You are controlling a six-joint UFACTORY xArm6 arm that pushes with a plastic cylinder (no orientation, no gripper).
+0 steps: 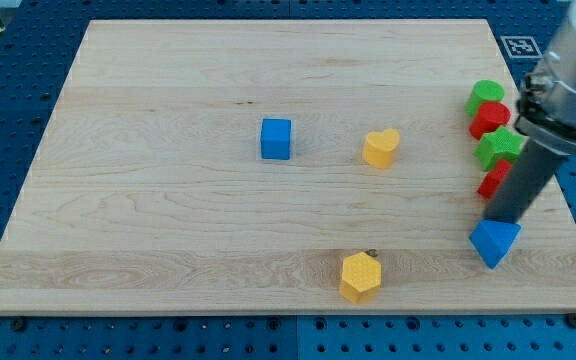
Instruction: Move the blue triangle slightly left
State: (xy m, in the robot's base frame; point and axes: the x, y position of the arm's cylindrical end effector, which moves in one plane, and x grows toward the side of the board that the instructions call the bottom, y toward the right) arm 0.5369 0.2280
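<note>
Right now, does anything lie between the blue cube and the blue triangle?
The yellow heart sits just above that line between blue cube and blue triangle; otherwise bare board.

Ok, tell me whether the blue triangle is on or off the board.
On. The blue triangle lies wholly on the wooden board, near its right edge, with my tip at its top.

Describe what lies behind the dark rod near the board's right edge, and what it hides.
Behind the rod, a lower red block shows only its left part; the rest is covered. My tip meets the top of the blue triangle. The green star-like block sits just above.
</note>
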